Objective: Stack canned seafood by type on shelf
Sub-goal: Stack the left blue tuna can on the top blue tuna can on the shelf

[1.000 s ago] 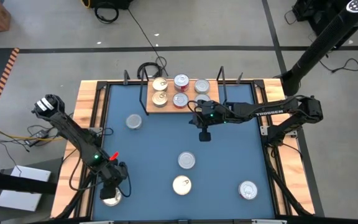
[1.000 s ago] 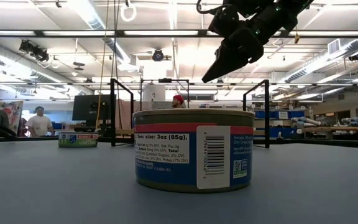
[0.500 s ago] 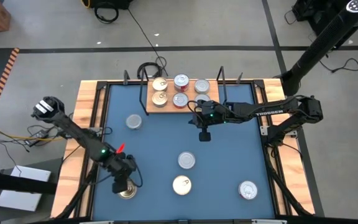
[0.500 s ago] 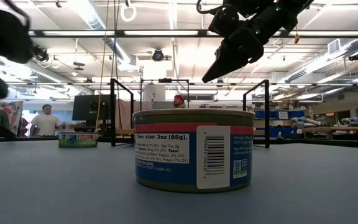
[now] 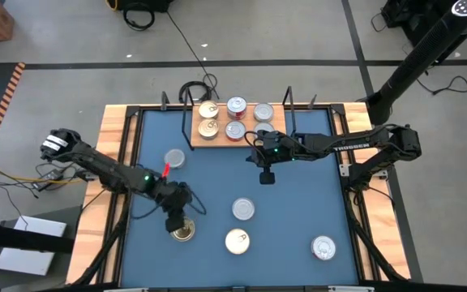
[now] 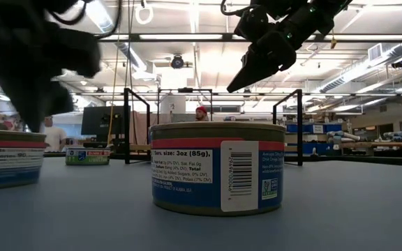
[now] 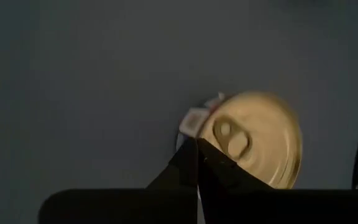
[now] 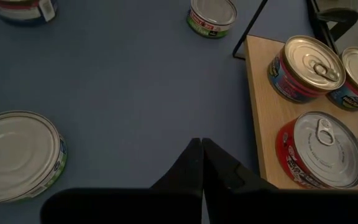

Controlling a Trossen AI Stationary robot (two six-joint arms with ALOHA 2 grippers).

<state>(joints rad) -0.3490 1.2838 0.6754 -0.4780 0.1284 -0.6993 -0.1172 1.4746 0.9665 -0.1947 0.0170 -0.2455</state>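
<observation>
Blue and matte, the table top (image 5: 298, 203) carried loose tins scattered over its near half while the shelf (image 5: 237, 123) sat against the far edge with six cans on it. My left gripper (image 5: 177, 221) hung over a gold-topped tin (image 5: 183, 234) near the front-left corner, its fingers pressed together, the tips just at the tin's rim in the left wrist view; nothing was clamped between them. I judged I was pushing that tin along the table, so the fingers would have to spread wider than the can before any descent, then straddle it across the middle, clear of the pull tab (image 7: 232, 135). Coming down with tips together would only shove it further along the table.

My right gripper (image 5: 267, 176) waited, fingers likewise together, in the air just in front of the shelf's front edge, holding nothing. On the board, gold-lidded cans (image 5: 208, 110) stood toward the left end and a red-sided can (image 8: 323, 151) beside them, so I reckoned this gold tin belonged at the left.
</observation>
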